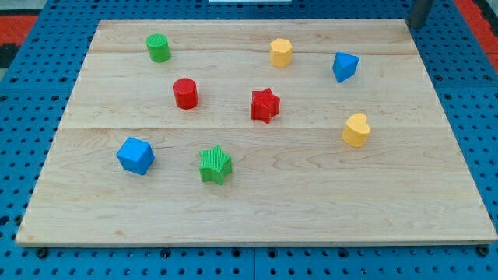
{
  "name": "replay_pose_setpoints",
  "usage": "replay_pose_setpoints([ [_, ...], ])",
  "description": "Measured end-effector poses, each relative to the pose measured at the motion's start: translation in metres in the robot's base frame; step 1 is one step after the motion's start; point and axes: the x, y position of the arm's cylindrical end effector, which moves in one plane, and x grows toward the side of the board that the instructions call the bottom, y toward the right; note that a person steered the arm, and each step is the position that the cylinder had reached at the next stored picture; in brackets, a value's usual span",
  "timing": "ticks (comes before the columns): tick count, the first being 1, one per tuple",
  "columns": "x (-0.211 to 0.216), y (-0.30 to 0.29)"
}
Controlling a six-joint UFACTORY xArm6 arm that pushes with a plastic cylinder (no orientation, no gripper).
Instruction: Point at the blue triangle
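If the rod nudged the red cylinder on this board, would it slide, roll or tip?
The red cylinder stands upright on its flat end, so it would probably slide rather than roll. It looks squat, so tipping seems unlikely. The wooden board looks smooth, so a light push may move it easily. My tip is far off at the view's top right.

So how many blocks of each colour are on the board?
Green: 2, a cylinder and a star.
Yellow: 2, a hexagon and a heart.
Red: 2, a cylinder and a star.
Blue: 2, a triangle and a cube.
Total: 8.
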Motion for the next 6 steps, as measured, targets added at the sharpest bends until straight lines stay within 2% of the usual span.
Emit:
replay_pose_setpoints([
  [2,0.015,-0.008],
  [3,0.040,-0.036],
  [4,0.027,-0.072],
  [6,0.076,-0.142],
])
